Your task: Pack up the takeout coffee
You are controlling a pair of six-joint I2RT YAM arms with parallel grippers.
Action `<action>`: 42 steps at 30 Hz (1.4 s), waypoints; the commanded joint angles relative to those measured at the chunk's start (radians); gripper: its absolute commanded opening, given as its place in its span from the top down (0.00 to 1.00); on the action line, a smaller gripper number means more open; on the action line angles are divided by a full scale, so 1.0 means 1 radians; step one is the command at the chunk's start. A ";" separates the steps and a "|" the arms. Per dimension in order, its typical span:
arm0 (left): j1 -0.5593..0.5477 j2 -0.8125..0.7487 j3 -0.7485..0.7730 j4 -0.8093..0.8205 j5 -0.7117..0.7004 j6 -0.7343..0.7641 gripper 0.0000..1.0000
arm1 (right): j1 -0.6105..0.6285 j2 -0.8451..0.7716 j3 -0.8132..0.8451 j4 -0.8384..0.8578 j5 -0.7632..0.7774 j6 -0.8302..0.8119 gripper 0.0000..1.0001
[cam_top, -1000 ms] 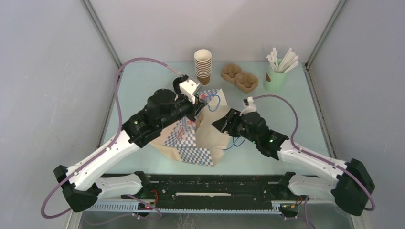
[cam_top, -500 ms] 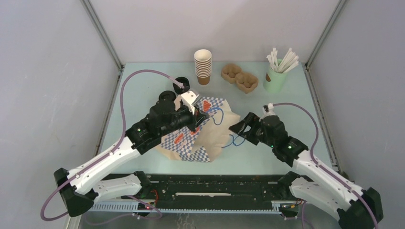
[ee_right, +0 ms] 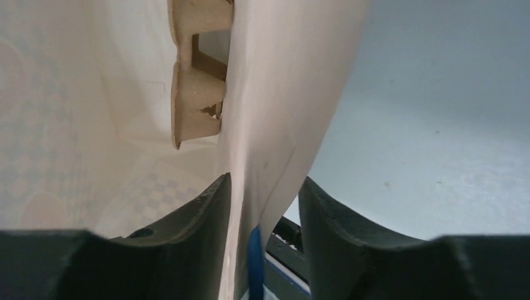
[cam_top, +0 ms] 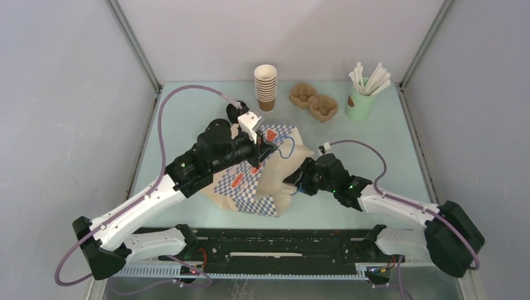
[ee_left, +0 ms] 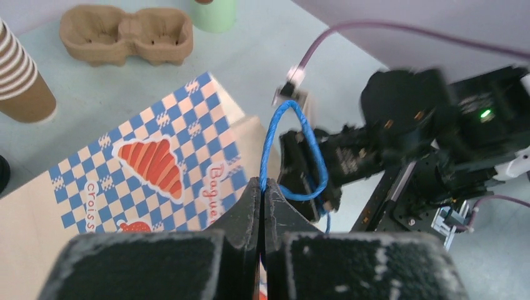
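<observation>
The right fingers [ee_right: 265, 190] stand apart, astride the bag's [cam_top: 250, 197] wall. The left fingers [ee_left: 260, 190] are pinched on its blue handle [ee_left: 299, 134]. Beyond them the cups [cam_top: 265, 87] stand stacked on the table [cam_top: 406, 156], and a cardboard cup carrier is already in the bag.

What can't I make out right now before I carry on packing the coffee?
Paper bag interior: top view, closed off by its own walls; right wrist view shows only part of it, so no telling if a cup is in.
Right gripper fingertips: top view, lost against the bag's fold.
Cup stack: left wrist view, cut by the left edge.
</observation>
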 commanded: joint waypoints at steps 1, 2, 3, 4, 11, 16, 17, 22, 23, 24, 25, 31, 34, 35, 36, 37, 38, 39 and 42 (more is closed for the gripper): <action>-0.011 0.015 0.161 -0.020 -0.033 -0.001 1.00 | 0.025 0.093 -0.003 0.230 -0.011 0.090 0.55; -0.013 0.024 0.186 -0.030 -0.038 0.004 1.00 | 0.028 0.115 0.000 0.263 -0.011 0.102 0.58; -0.019 0.033 0.209 -0.044 -0.039 0.013 1.00 | 0.030 0.134 0.002 0.301 -0.008 0.108 0.62; -0.027 0.048 0.235 -0.058 -0.041 0.019 1.00 | 0.033 0.157 0.008 0.332 0.002 0.110 0.64; -0.221 0.199 0.461 -0.205 -0.210 0.101 1.00 | 0.036 0.328 0.054 0.618 -0.050 0.147 0.79; -0.328 0.242 0.447 -0.241 -0.301 0.095 1.00 | 0.033 0.388 -0.004 0.804 -0.053 0.112 0.79; -0.325 0.241 0.410 -0.236 -0.356 0.103 1.00 | 0.030 0.440 0.040 0.839 -0.065 0.088 0.79; -0.319 0.256 0.432 -0.330 -0.456 0.117 1.00 | 0.019 0.575 0.048 1.005 -0.174 0.174 0.86; -0.319 0.243 0.405 -0.291 -0.417 0.098 1.00 | 0.031 0.586 0.064 0.977 -0.130 0.167 0.86; -0.319 0.231 0.368 -0.245 -0.390 0.093 1.00 | 0.038 0.612 0.106 0.974 -0.136 0.158 0.86; -0.319 0.233 0.347 -0.224 -0.389 0.089 1.00 | 0.047 0.650 0.168 0.983 -0.162 0.155 0.86; -0.337 0.356 0.472 -0.257 -0.321 0.024 1.00 | 0.078 0.707 0.186 0.986 -0.201 0.167 0.86; -0.338 0.439 0.533 -0.308 -0.323 0.028 1.00 | 0.079 0.734 0.184 1.017 -0.182 0.181 0.86; -0.338 0.453 0.574 -0.353 -0.355 0.033 1.00 | 0.084 0.750 0.237 1.026 -0.206 0.180 0.86; -0.338 0.451 0.597 -0.393 -0.387 0.043 1.00 | 0.088 0.751 0.258 1.015 -0.221 0.176 0.85; -0.338 0.427 0.583 -0.410 -0.415 0.055 1.00 | 0.087 0.739 0.249 1.002 -0.221 0.176 0.85; -0.338 0.393 0.540 -0.404 -0.442 0.063 1.00 | 0.080 0.717 0.210 1.005 -0.216 0.175 0.85; -0.336 0.360 0.484 -0.347 -0.462 0.057 1.00 | 0.070 0.697 0.157 1.024 -0.198 0.172 0.85; -0.337 0.441 0.506 -0.183 -0.294 -0.014 1.00 | 0.053 0.711 0.139 1.059 -0.191 0.178 0.85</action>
